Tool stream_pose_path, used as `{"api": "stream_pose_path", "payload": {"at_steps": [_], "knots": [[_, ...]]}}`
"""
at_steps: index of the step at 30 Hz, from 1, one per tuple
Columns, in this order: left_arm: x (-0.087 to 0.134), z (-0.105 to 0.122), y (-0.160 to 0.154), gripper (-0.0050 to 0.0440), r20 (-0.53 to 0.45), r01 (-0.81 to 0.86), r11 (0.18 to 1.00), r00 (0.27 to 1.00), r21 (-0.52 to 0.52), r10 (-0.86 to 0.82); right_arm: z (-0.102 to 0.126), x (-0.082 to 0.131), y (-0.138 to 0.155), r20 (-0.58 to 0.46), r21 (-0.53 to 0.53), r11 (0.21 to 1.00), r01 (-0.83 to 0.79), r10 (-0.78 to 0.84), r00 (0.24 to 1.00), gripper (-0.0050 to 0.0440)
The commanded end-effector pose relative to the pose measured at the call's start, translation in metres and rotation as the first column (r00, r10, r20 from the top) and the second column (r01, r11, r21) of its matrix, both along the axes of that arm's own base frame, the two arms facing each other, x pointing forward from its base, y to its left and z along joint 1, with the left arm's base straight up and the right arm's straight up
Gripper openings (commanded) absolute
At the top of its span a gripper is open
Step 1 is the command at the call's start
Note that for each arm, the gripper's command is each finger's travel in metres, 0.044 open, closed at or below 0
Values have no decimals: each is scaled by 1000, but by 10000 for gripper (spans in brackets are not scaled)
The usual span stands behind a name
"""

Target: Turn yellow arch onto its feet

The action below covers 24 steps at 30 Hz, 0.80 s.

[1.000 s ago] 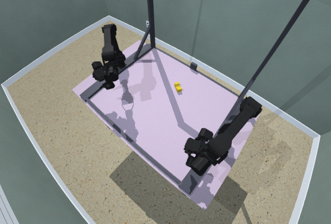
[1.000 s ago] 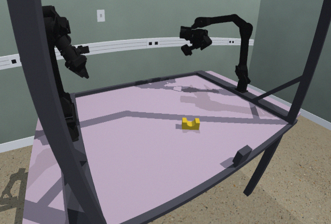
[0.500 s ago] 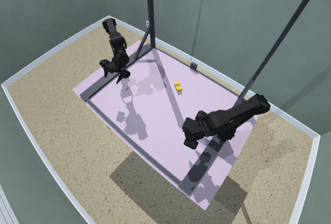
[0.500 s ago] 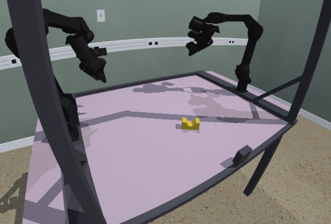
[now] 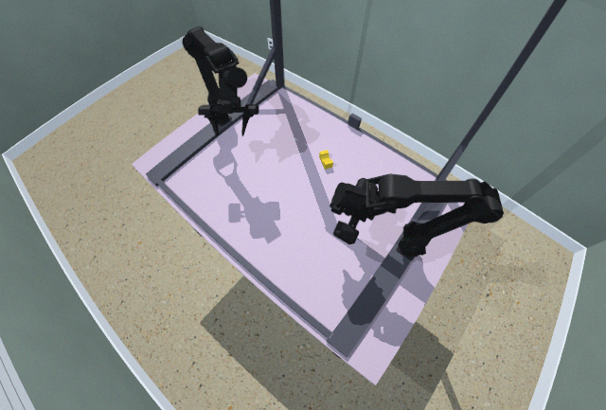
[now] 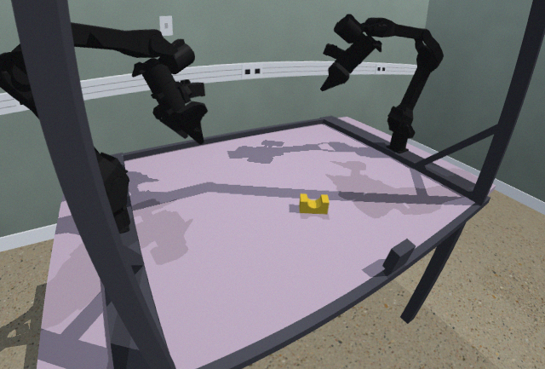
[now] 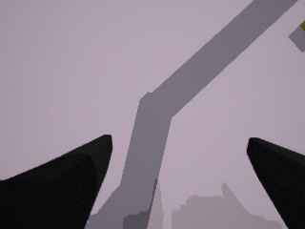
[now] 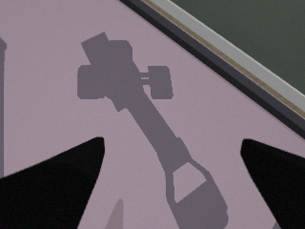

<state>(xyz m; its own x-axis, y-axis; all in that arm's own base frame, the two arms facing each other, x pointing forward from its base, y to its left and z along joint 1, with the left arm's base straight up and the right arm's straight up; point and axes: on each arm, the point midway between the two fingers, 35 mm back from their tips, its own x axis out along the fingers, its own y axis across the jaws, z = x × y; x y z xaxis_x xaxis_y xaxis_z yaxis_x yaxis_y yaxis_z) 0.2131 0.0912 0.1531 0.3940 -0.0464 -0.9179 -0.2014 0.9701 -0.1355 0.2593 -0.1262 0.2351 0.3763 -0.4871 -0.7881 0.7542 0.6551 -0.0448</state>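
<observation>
The yellow arch [image 5: 328, 164] [image 6: 313, 210] lies upside down on the pink table top, its flat back down and its two feet and curved hollow facing up. A sliver of it shows at the upper right edge of the left wrist view [image 7: 303, 26]. My left gripper [image 6: 193, 137] [image 7: 178, 142] is open and empty, above the table on the left of the exterior view; its fingertips are hidden in the top view. My right gripper [image 5: 229, 133] [image 8: 172, 145] is open and empty, high over the other end of the table, away from the arch.
A dark frame rail [image 5: 244, 260] [image 6: 281, 339] runs around the table top, with upright posts [image 5: 276, 19] [image 6: 513, 83] at its corners. A small dark block [image 5: 354, 121] [image 6: 398, 256] stands at the edge on the arch's side. Arm and frame shadows cross the table.
</observation>
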Motion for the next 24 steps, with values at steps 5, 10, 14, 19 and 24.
{"api": "stream_pose_path", "payload": {"at_steps": [5, 10, 14, 19, 24], "knots": [[47, 3, -45, 400, 6, -9, 999, 1000, 42, 9, 28, 11, 58, 150, -35, 940, -338, 339, 929, 400], [63, 2, -64, 400, 2, -10, 999, 1000, 49, 9, 36, 12, 79, 191, -62, 891, -451, 454, 871, 400], [87, 1, -91, 400, -2, -10, 998, 1000, 60, 10, 45, 10, 107, 235, -107, 803, -586, 593, 770, 400], [119, -2, -129, 400, -10, -10, 997, 1000, 75, 10, 62, 8, 136, 299, -174, 686, -706, 720, 626, 400], [145, -5, -160, 400, -21, -9, 996, 1000, 88, 11, 69, 7, 152, 327, -207, 609, -765, 780, 533, 400]]}}
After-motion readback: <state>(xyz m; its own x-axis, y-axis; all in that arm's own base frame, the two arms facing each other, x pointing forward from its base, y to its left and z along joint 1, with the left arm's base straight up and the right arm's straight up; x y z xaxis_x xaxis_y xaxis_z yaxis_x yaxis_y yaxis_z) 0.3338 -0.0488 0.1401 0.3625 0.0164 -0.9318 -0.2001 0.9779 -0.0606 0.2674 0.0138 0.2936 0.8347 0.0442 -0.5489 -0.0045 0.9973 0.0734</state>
